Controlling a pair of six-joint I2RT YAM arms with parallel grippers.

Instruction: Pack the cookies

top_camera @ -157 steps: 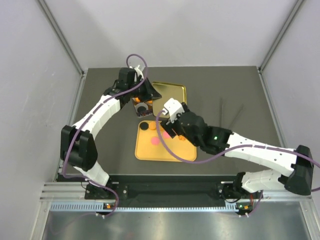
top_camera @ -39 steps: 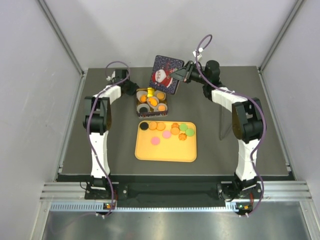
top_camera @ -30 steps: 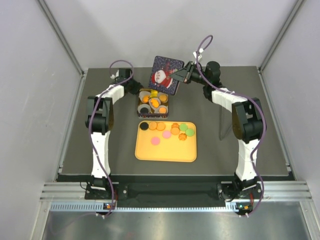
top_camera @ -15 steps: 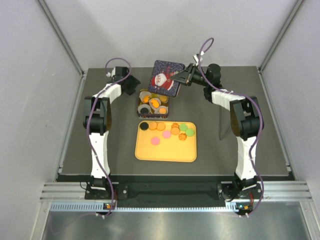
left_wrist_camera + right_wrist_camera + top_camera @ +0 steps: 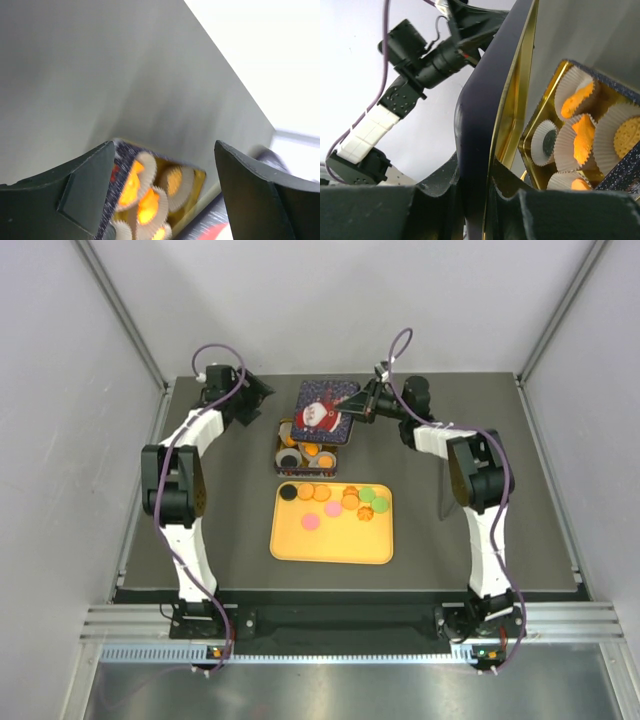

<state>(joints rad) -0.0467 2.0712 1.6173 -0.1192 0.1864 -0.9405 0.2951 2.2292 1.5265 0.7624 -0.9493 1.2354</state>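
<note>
A dark tin [image 5: 287,454] at the back of the mat holds cookies [image 5: 318,451] in white paper cups. More cookies [image 5: 330,497], mostly orange, lie in a row on the yellow tray [image 5: 330,545]. My right gripper [image 5: 358,408] is shut on the edge of the Santa lid [image 5: 322,412], which hangs tilted over the tin's far side. In the right wrist view the lid's rim [image 5: 490,110] sits pinched in the gripper [image 5: 487,195], with the tin [image 5: 532,145] beyond. My left gripper [image 5: 258,395] is open and empty, left of the tin; its view shows the cupped cookies [image 5: 145,195] ahead of its spread fingers [image 5: 85,195].
Thin dark sticks [image 5: 441,502] lie on the mat right of the tray, partly behind the right arm. Enclosure walls close in at the back and both sides. Both arms stretch far back, on either side of the tin.
My left gripper has opened and pulled back left, away from the tin. The right gripper has gripped the lid and holds it tilted over the tin.
</note>
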